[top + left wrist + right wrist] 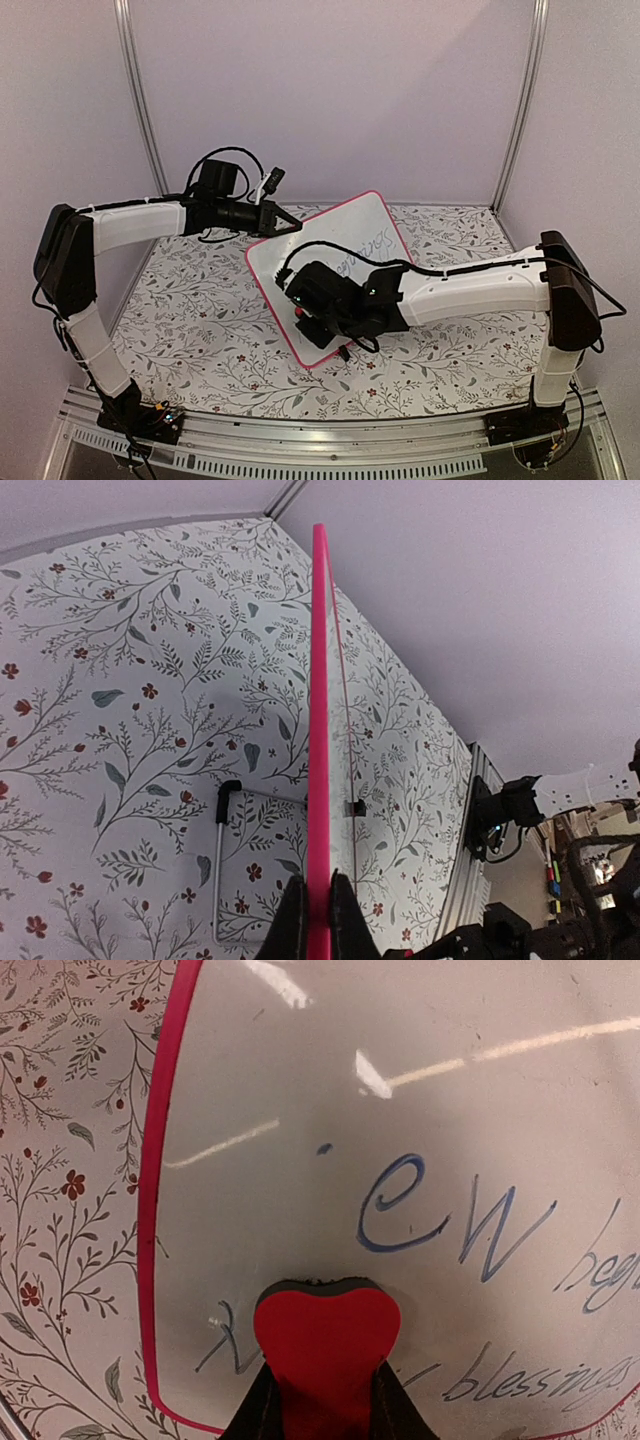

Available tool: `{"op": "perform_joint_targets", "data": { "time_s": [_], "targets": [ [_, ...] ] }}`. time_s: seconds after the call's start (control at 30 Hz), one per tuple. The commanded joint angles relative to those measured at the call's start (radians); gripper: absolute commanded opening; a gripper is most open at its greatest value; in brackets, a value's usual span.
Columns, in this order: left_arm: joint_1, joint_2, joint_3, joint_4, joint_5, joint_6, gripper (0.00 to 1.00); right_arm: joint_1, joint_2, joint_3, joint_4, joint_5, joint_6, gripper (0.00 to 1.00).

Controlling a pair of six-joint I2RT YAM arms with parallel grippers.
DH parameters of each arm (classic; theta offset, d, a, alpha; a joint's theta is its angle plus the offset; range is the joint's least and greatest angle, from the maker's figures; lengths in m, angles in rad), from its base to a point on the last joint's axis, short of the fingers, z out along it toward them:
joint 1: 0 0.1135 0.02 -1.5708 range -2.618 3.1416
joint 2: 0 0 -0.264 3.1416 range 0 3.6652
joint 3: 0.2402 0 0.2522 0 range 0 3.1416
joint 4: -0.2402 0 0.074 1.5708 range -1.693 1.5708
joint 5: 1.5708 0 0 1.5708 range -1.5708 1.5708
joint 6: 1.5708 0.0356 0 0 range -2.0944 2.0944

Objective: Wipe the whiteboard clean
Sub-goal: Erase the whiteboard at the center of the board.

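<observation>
Whiteboard (352, 232) sits mid-table on the floral cloth (200, 300), turned diamond-wise, pink rim all round. Blue handwriting (450, 1225) covers the half of the board toward its right corner; "ew" and "blessings" are readable in the right wrist view, the rest is too small. The part near the board's left rim is mostly blank, with a few faint marks.

Left gripper (287, 226) is at the board's far-left edge, its 2 fingers (292, 925) pressed together on the pink rim (319, 730), pinching it; the board is seen edge-on there. A wire stand (220, 850) shows beside the board in that view.

Right gripper (312, 312) is over the board's near half, jaws clamped on a red heart-shaped eraser (325, 1340). The eraser's dark felt edge touches the board surface, just beside the near-left rim.
</observation>
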Motion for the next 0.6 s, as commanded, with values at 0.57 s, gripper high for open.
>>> {"op": "perform_joint_targets", "data": {
  "time_s": [0.57],
  "targets": [
    [0.001, -0.017, -0.009, 0.015, -0.038, 0.015, 0.0, -0.003, -0.037, 0.046, -0.042, 0.087, -0.037, 0.0]
  ]
}}
